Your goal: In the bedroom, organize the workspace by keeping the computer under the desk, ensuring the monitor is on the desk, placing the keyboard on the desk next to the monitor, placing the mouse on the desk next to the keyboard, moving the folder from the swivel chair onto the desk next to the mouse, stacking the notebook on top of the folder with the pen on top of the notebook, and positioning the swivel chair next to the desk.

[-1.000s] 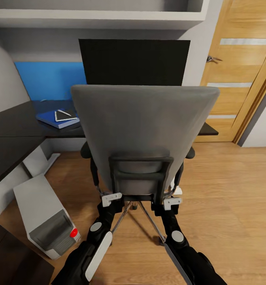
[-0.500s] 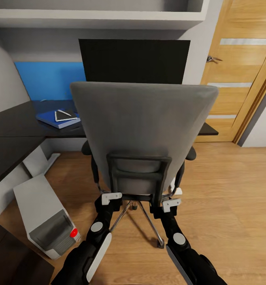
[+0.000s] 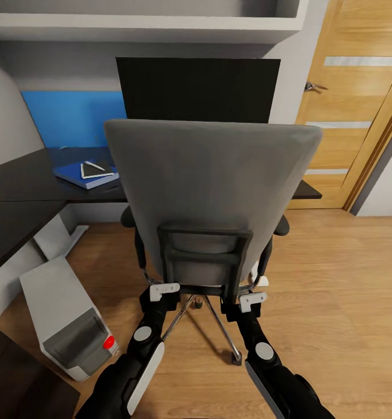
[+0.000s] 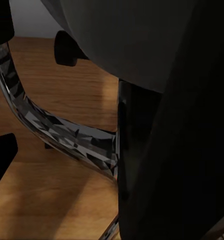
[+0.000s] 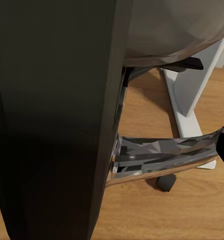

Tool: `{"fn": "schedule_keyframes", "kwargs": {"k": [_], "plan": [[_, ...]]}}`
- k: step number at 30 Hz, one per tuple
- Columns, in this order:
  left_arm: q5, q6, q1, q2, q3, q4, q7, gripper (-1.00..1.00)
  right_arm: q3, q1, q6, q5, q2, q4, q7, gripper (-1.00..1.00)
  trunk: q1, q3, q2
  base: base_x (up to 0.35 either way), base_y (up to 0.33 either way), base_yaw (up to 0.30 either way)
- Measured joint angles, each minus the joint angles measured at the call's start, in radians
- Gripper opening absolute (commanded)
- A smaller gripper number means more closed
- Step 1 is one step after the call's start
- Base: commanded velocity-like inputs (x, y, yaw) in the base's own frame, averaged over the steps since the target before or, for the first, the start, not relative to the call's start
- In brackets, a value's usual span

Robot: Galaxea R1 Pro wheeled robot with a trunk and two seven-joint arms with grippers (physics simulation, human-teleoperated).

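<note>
Head view: both grippers — left gripper (image 3: pixel 164 291), right gripper (image 3: pixel 253 299) — sit low behind the swivel chair (image 3: pixel 210 192); finger spread cannot be told. Chair stands directly ahead, facing the desk (image 3: pixel 21 186). Step: positioning — next, judged, a straight forward push.

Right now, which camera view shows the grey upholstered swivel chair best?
The head view: the grey upholstered swivel chair shows its whole back there, with armrests and metal base. The wrist views give only close parts: a dark upright and chrome legs.
</note>
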Motion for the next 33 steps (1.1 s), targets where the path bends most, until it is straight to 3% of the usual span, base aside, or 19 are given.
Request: {"fn": "schedule_keyframes", "kwargs": {"k": [18,26,33], "plan": [[-0.008,-0.003,0.012,0.017,-0.011,-0.001,-0.012,1.0,0.0,0.0,0.0,-0.005,0.0,0.001,0.0,1.0,0.0,0.0,0.0,0.0,0.0,0.0],[-0.015,0.001,0.013,0.043,-0.019,-0.001,-0.148,1.0,-0.002,0.0,0.001,-0.004,-0.011,0.001,0.011,1.0,0.0,0.0,0.0,0.0,0.0,0.0],[-0.018,0.002,0.012,0.048,-0.02,-0.001,-0.171,1.0,-0.003,0.0,0.001,-0.004,-0.016,0.001,0.079,1.0,0.0,0.0,0.0,0.0,0.0,0.0]]}}
